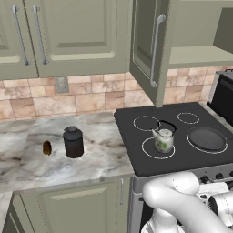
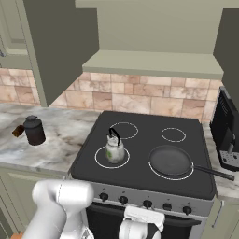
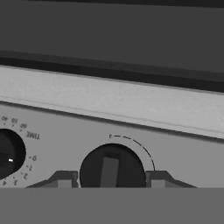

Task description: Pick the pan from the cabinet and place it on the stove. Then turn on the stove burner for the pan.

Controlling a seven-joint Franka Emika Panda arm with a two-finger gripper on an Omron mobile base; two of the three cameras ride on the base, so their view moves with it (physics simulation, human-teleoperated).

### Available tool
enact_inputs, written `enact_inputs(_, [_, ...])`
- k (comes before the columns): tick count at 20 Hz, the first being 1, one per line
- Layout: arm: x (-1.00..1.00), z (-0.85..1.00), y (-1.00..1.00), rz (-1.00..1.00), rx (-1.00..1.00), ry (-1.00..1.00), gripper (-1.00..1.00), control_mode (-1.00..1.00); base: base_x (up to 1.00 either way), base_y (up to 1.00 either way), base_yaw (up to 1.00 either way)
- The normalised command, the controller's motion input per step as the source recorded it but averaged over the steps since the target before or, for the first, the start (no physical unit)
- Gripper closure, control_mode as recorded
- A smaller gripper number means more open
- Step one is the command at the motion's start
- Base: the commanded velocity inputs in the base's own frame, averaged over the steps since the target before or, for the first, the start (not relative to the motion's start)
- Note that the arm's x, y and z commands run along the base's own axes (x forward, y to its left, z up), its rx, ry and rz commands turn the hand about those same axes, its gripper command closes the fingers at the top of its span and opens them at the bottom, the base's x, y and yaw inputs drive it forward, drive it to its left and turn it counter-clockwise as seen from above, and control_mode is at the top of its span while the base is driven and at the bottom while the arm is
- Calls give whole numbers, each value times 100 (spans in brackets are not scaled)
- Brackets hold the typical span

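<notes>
The dark pan (image 1: 207, 138) (image 2: 170, 160) lies flat on the stove (image 1: 132, 136) (image 2: 144, 140), over the widest white ring, the stove burner (image 2: 171, 178), at the front right. Its thin handle juts right, past the cooktop's edge. The cabinet (image 1: 145, 41) (image 2: 154, 63) above stands open, its shelf bare. My gripper (image 3: 111, 180) is pressed close to the silver front panel, open, with one fingertip (image 3: 64, 179) on each side of a black round knob (image 3: 111, 168). The knob's ridge points straight up.
A white kettle with a green pattern (image 1: 164, 139) (image 2: 114, 149) sits on the front left ring. A dark jar (image 1: 73, 142) (image 2: 35, 130) and a small brown object (image 1: 47, 148) stand on the marble counter to the left. A black coffee machine (image 2: 226, 135) is at the right. A timer dial (image 3: 6, 153) neighbours the knob.
</notes>
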Motion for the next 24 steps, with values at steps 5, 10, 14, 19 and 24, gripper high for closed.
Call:
enact_inputs(5, [-1,1,-1,0,-24,-1,100,-100,0,0,0])
enact_inputs(10, [-4,17,-6,0,-29,-1,100,-100,0,0,0])
enact_inputs(14, [-1,26,-2,0,-29,0,100,-100,0,0,0])
enact_inputs(19, [-3,33,0,0,-28,0,100,-100,0,0,0])
enact_inputs(24, [-2,27,0,0,-29,0,100,-100,0,0,0])
